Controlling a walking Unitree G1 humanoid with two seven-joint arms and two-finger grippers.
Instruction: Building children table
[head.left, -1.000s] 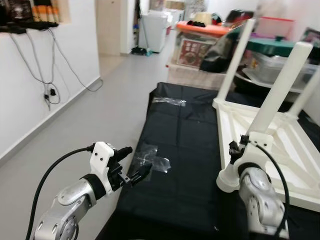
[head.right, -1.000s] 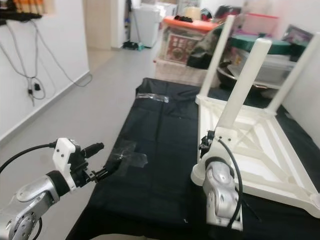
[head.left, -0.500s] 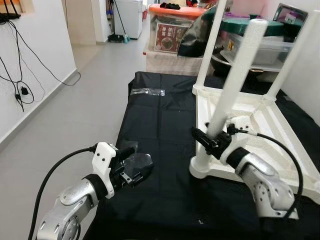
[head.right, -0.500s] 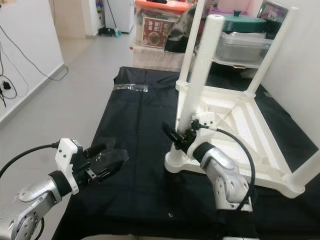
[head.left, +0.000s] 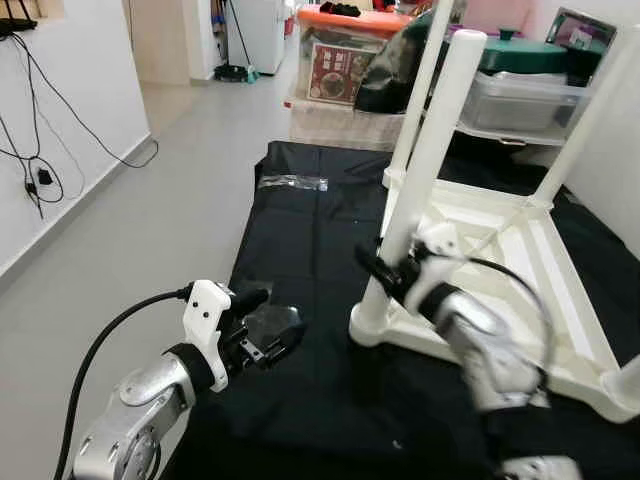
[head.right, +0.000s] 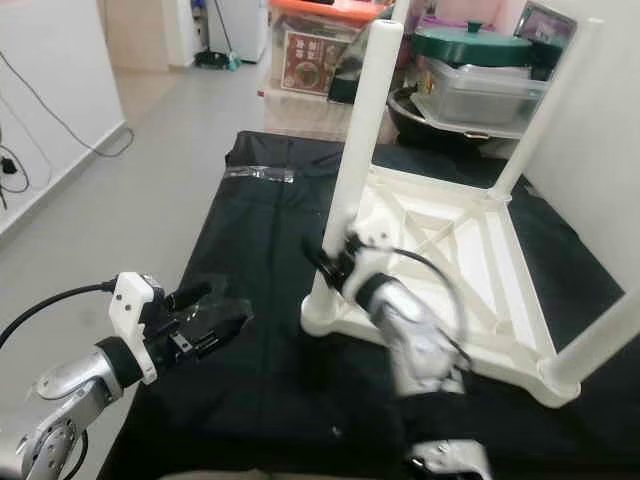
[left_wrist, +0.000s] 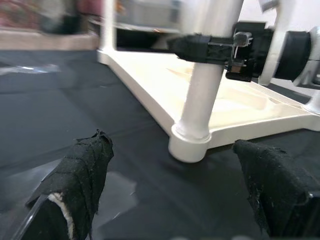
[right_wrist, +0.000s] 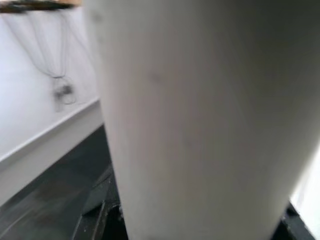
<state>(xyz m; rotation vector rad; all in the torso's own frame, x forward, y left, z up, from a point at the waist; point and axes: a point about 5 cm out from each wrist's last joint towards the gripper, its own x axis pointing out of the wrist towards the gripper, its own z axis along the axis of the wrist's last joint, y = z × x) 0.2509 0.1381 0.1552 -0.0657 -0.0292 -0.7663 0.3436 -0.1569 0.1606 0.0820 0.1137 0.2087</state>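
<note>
A small white plastic children's table (head.left: 500, 250) is seen lying upside down on a work surface draped in black cloth (head.left: 310, 230), its round white legs pointing upward. The near corner leg (head.left: 425, 170), a smooth white tube, is gripped low down, just above its socket, by the right gripper (head.left: 385, 272), whose black fingers are pinched around it; in the right wrist view the tube (right_wrist: 200, 115) is pressed close against the camera. The left gripper (head.left: 268, 345) is held apart from the table, over the cloth near a scrap of clear plastic film (head.left: 275, 320), with its padded fingers (left_wrist: 82, 175) spread wide and nothing between them.

The table is judged to be light and stiff, but its glossy plastic is likely slippery, so a round leg could turn or slide in the grip. A hold low on the leg, near the socket, is judged best, since leverage is least there; the ribbed underside frame (head.right: 440, 240) would offer a second firm hold.
</note>
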